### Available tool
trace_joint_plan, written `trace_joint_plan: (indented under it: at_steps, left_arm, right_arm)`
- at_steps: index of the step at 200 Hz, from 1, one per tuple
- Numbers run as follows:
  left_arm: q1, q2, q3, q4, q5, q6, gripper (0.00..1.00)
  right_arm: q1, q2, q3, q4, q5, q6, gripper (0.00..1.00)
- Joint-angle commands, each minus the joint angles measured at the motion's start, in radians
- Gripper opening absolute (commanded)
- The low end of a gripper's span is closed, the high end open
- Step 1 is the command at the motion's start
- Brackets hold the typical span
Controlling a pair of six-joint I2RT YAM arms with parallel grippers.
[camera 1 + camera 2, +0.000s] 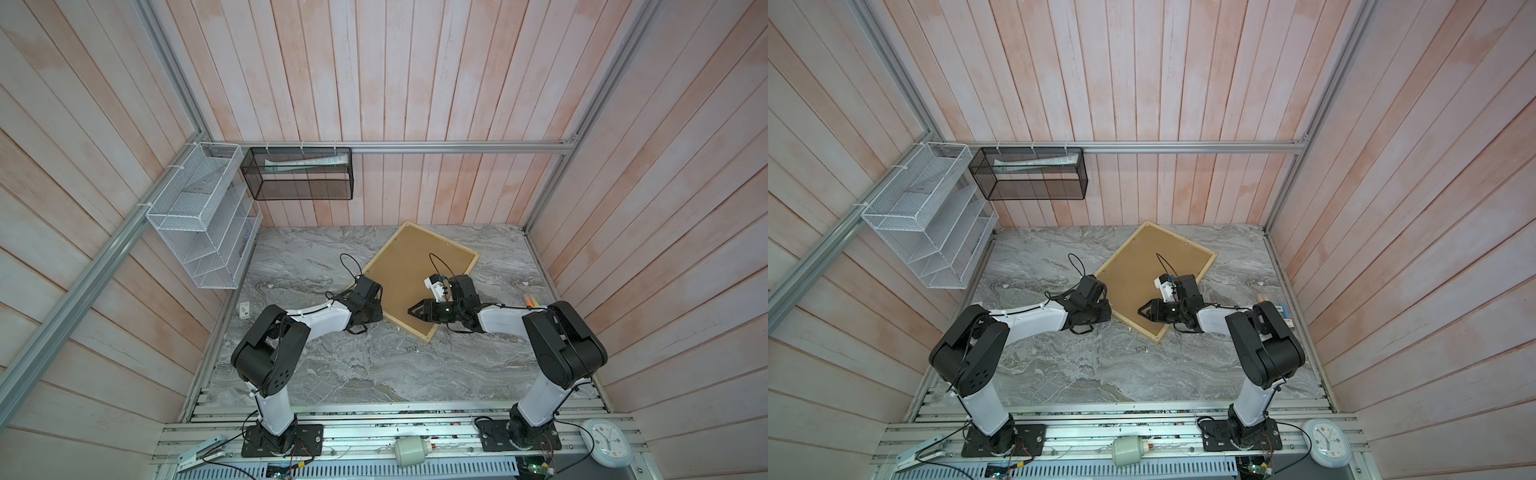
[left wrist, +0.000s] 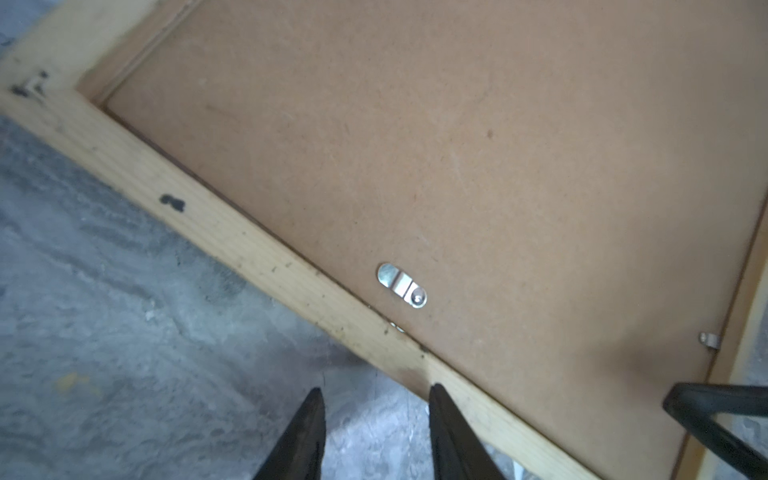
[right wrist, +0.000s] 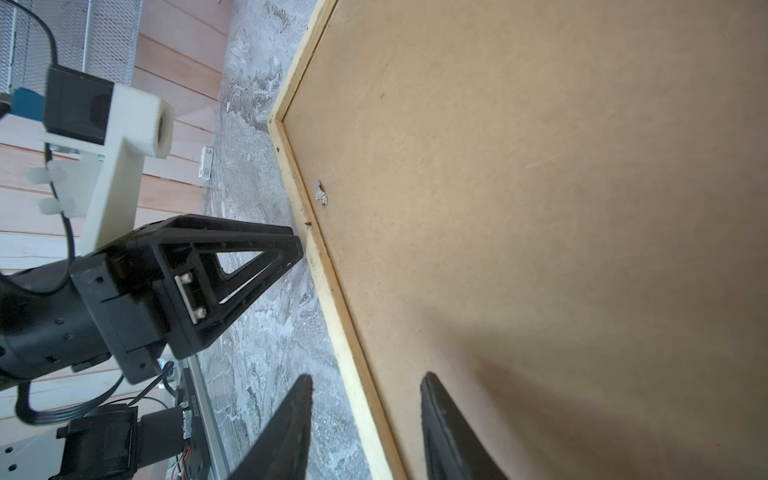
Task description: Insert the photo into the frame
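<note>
Fingers (image 2: 453, 432) of your left gripper (image 2: 376, 388) and right gripper (image 3: 368, 376) stand part-open and empty by one rail of the frame (image 1: 407, 266), which lies back-up on the counter (image 1: 353, 365). No photo is visible. You're likely at the clip (image 2: 402, 285) stage, and next needs a fine, low nudge.

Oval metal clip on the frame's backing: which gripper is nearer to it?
Left. The left gripper is at the frame's rail right beside the oval clip; the right gripper is over that same rail farther along.
</note>
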State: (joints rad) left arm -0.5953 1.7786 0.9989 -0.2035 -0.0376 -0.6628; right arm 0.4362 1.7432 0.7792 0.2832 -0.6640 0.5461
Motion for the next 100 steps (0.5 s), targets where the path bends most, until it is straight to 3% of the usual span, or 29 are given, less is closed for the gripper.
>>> trace_joint_plan:
  at_steps: [1,100]
  left_arm:
    - [-0.002,-0.015,-0.008,-0.001,-0.013,-0.017,0.43]
    - [0.019,0.027,0.001,0.140,0.056,-0.003,0.44]
  right_arm:
    - [0.013,0.022,-0.018,-0.010,-0.027,-0.032,0.44]
    - [0.086,0.023,-0.083,0.042,-0.070,-0.007,0.42]
